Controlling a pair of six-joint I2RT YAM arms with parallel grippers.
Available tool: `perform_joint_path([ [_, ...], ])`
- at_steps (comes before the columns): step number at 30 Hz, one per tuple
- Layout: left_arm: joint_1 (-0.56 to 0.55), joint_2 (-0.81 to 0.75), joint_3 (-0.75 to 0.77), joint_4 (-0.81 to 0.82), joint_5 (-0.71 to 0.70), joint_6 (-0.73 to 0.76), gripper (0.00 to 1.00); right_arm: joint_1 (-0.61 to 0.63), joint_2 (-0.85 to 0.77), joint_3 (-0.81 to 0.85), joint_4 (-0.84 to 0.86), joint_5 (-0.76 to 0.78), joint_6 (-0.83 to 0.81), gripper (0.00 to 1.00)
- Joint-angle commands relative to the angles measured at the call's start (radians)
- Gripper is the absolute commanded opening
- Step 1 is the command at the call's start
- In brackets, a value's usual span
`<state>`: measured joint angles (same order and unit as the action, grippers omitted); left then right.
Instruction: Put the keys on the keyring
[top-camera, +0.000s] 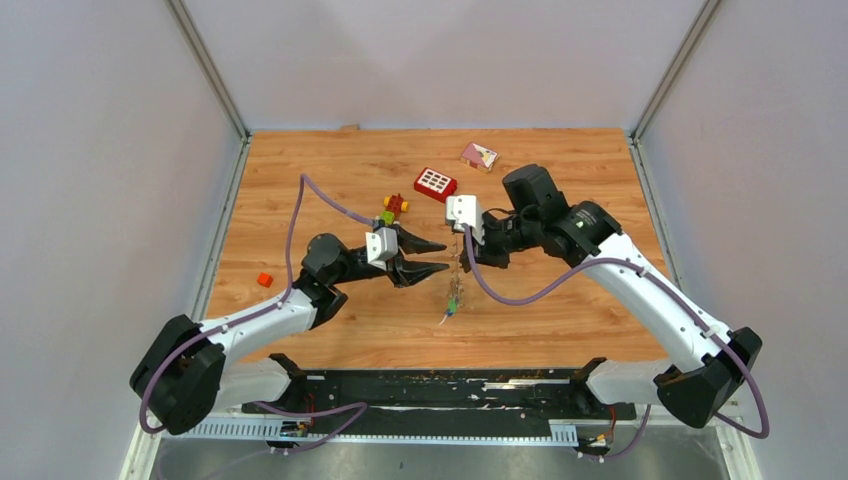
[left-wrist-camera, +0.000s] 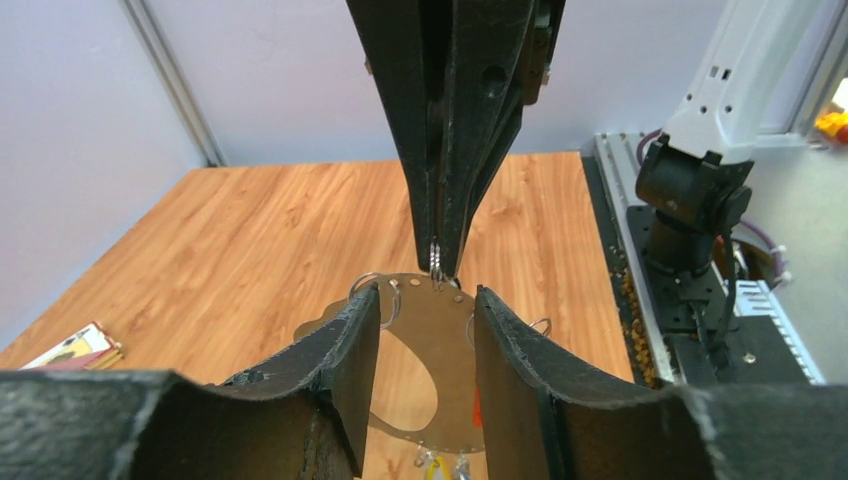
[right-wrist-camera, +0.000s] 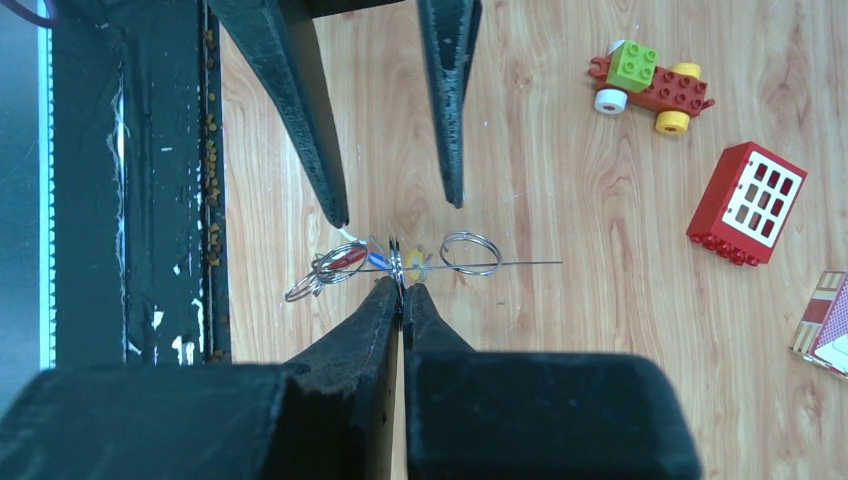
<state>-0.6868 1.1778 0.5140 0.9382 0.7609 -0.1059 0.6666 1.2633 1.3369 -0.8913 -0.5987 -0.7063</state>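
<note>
My right gripper (top-camera: 462, 245) is shut and holds the keyring (top-camera: 458, 272) up over the table by a small split ring on its top edge (left-wrist-camera: 437, 262). The keyring is a thin flat hoop (left-wrist-camera: 440, 320), seen edge-on in the right wrist view (right-wrist-camera: 520, 264). Tiny keys with red, blue and yellow tags (right-wrist-camera: 378, 260) hang from it, dangling low (top-camera: 452, 305) and showing under the hoop (left-wrist-camera: 432, 465). My left gripper (top-camera: 432, 255) is open, its fingers (left-wrist-camera: 350, 350) just short of the hoop without touching it. In the right wrist view my left gripper (right-wrist-camera: 395, 210) points at the right gripper (right-wrist-camera: 402, 288).
A red brick with white squares (top-camera: 435, 183) and a red-yellow-green block toy (top-camera: 392, 210) lie behind the grippers. A small card box (top-camera: 479, 155) sits at the back. A loose red cube (top-camera: 264, 279) lies at the left. The black base rail (right-wrist-camera: 130, 200) runs along the near edge.
</note>
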Motion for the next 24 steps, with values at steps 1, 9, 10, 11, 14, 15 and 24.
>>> perform_joint_path([
  [1,0.0,-0.029,0.043,-0.091,-0.011,0.104,0.49,0.028,0.02,0.098,-0.086,0.068,-0.037,0.0],
  [9,0.001,-0.028,0.04,-0.116,0.013,0.177,0.56,0.069,0.064,0.154,-0.151,0.136,-0.059,0.0],
  [10,0.001,-0.028,0.04,-0.116,0.013,0.184,0.56,0.073,0.067,0.157,-0.156,0.141,-0.061,0.0],
  [11,0.001,-0.028,0.04,-0.117,0.012,0.194,0.57,0.08,0.069,0.159,-0.16,0.147,-0.063,0.0],
  [14,0.001,-0.029,0.034,-0.125,0.013,0.22,0.58,0.089,0.077,0.171,-0.171,0.157,-0.07,0.0],
  [15,0.001,-0.029,0.035,-0.13,0.014,0.225,0.58,0.09,0.079,0.173,-0.172,0.157,-0.07,0.0],
  [24,-0.013,-0.008,0.044,-0.085,0.067,0.177,0.48,0.115,0.094,0.17,-0.151,0.161,-0.054,0.0],
])
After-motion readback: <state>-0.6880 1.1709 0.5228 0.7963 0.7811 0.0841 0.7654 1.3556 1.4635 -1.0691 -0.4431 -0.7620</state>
